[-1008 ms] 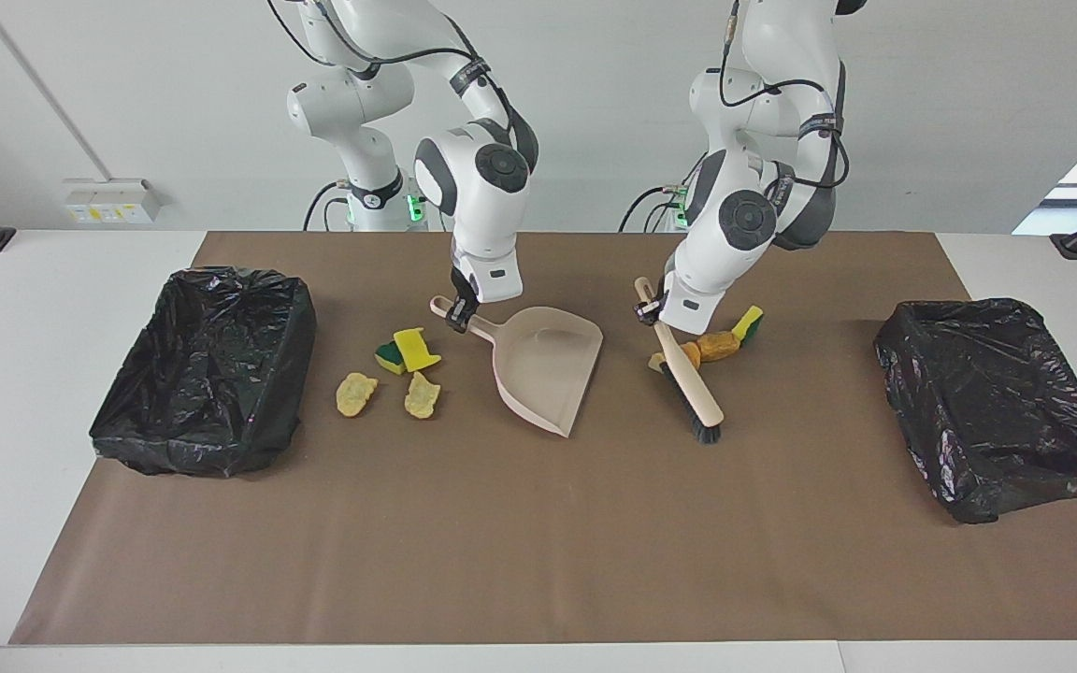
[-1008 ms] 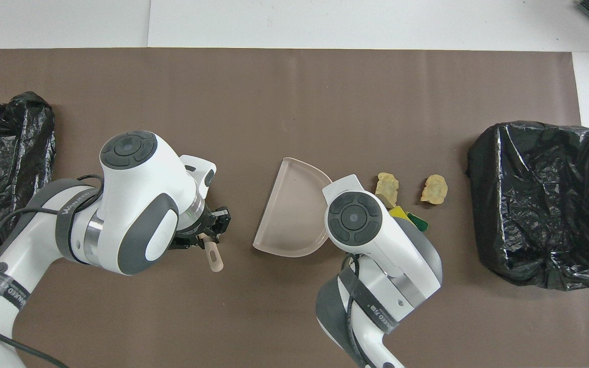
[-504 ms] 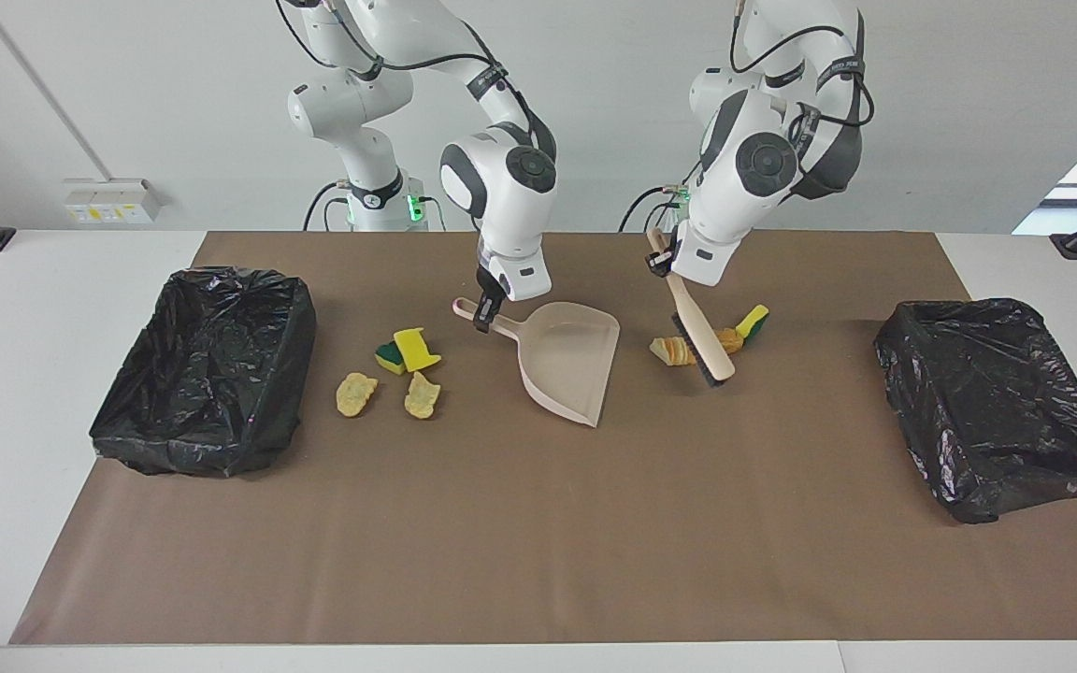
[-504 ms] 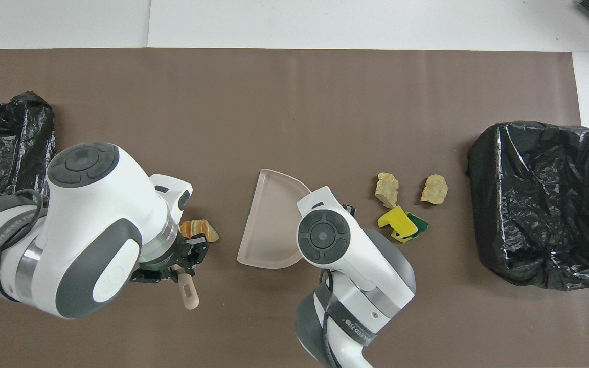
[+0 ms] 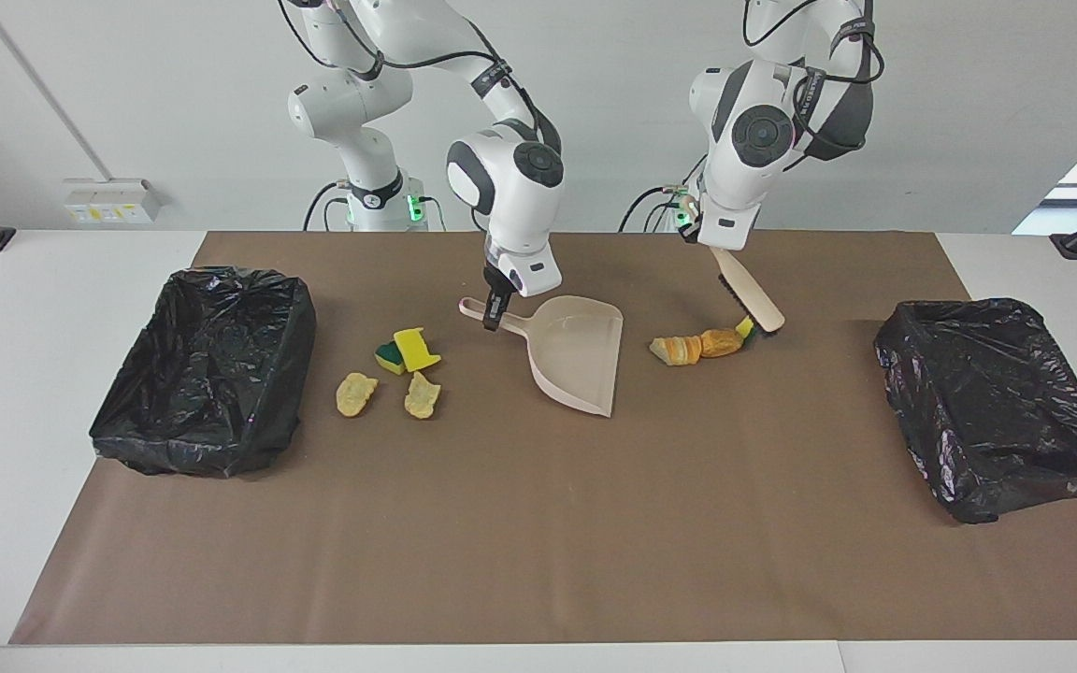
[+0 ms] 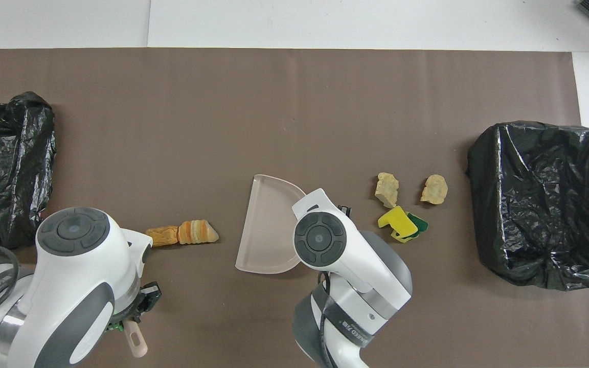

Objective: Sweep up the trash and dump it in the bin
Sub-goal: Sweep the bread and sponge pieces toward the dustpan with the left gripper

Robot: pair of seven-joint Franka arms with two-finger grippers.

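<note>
My right gripper [image 5: 497, 313] is shut on the handle of the beige dustpan [image 5: 578, 363]; the pan's open edge faces two golden-brown bread pieces [image 5: 688, 348] [image 6: 184, 234]. My left gripper [image 5: 712, 243] is shut on the handle of the brush [image 5: 750, 295], which slants down with its black bristles at a yellow-green sponge scrap [image 5: 744, 327] beside the bread. More trash lies toward the right arm's end: a yellow-green sponge [image 5: 408, 350] [image 6: 401, 224] and two tan chunks [image 5: 354, 393] [image 5: 423, 394]. In the overhead view the arms hide both grips; the dustpan [image 6: 268, 230] shows.
A bin lined with a black bag [image 5: 209, 369] [image 6: 540, 204] stands at the right arm's end of the brown mat [image 5: 520, 542]. A second black-lined bin [image 5: 997, 402] [image 6: 3, 163] stands at the left arm's end.
The left arm has lifted the brush and swung it over the bread pieces toward its own end of the table. The right gripper has shifted the dustpan slightly toward the bread.
</note>
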